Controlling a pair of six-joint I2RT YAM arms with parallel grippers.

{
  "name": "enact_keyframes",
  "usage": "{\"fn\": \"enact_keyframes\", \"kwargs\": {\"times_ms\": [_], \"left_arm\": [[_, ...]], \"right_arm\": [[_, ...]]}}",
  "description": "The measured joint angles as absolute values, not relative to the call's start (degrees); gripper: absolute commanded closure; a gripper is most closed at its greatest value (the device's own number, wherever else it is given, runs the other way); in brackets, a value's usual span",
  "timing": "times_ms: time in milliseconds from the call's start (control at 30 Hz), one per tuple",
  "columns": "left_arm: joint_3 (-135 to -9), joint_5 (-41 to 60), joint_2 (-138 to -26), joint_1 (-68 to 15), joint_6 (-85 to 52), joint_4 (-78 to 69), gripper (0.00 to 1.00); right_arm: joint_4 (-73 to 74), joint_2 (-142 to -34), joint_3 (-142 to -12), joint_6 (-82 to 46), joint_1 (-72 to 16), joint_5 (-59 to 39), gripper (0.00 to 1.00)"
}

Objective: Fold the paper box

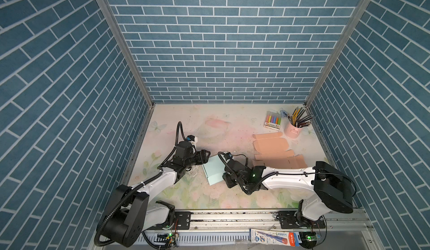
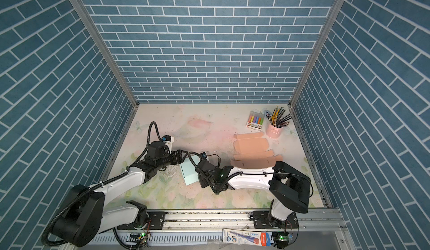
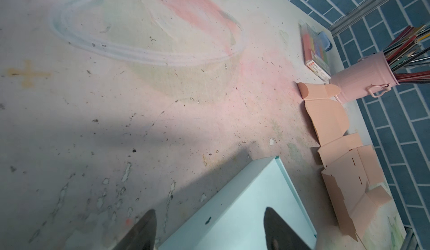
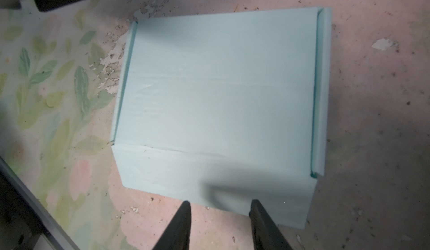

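Between the two end effectors: the paper box (image 1: pixel 213 172), pale blue, lies on the desk (image 1: pixel 186 125) with its lid down, and looks all but assembled.
Left end effector (image 3: pixel 209 210): released, with the jaws wide. One fingertip hangs over a corner of the box and the other over bare desk. Nothing is gripped.
Right end effector (image 4: pixel 220 201): released, with the jaws apart and nothing between them. The box's front panel lies just ahead of its fingertips.
Ahead of the right end effector: the lid sits between two side walls, with a dark slit along each. A crease divides the top from the front panel.
Step in hand: probably the closing, seating the lid and front panel. The main folds appear done.
Next move calls for: likely a gentle press near the front crease while the left end effector steadies the far corner. Thin card would dent under a hard push.
Beyond the right end effector: peach flat blanks (image 1: pixel 271 145) lie well apart from both.
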State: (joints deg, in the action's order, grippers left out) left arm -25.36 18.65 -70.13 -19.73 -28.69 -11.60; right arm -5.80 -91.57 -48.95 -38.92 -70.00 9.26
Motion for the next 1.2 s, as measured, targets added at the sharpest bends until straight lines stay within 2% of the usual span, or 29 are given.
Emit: {"fn": "enact_keyframes", "kwargs": {"times_ms": [300, 1200], "left_arm": [[-24.08, 20.49, -71.26, -20.05, -28.67, -13.45, 0.36], [-22.50, 16.62, -71.99, -25.32, -28.93, -15.40, 0.39]], "right_arm": [[-4.29, -93.86, -48.95, -38.48, -69.84, 9.52, 0.58], [-3.36, -100.38, -53.28, -32.21, -66.19, 7.20, 0.59]]}}
